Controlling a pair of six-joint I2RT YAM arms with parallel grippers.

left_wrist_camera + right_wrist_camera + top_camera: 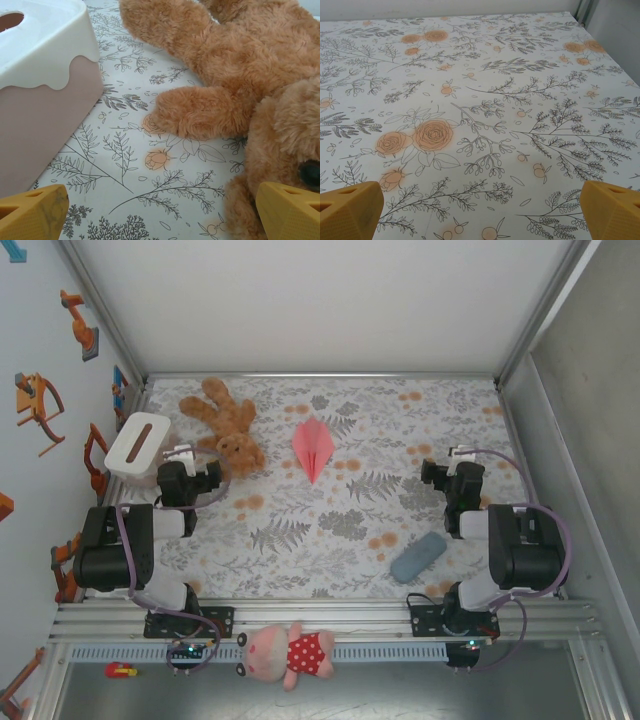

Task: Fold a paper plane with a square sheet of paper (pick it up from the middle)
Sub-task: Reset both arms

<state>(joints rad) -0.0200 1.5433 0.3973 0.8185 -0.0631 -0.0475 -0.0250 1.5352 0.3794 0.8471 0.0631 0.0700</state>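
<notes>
The square sheet of paper lies folded as a salmon-pink paper plane [313, 447], a narrow dart with a centre crease, its nose toward the near edge, at the middle back of the floral table. Neither gripper touches it. My left gripper [195, 453] is open at the left, well apart from the plane, beside the teddy bear. In the left wrist view its yellow fingertips [33, 212] stand wide close to the bear's fur, the left gripper [165, 212] holding nothing. My right gripper [461, 453] is open at the right; in the right wrist view the right gripper [482, 212] is empty over the cloth.
A brown teddy bear [226, 424] lies at the back left, close to the left fingers [235, 75]. A white tissue box [137, 443] stands at the left edge [35, 80]. A grey-blue pouch [418, 556] lies front right. A pink plush toy [288, 654] rests on the front rail.
</notes>
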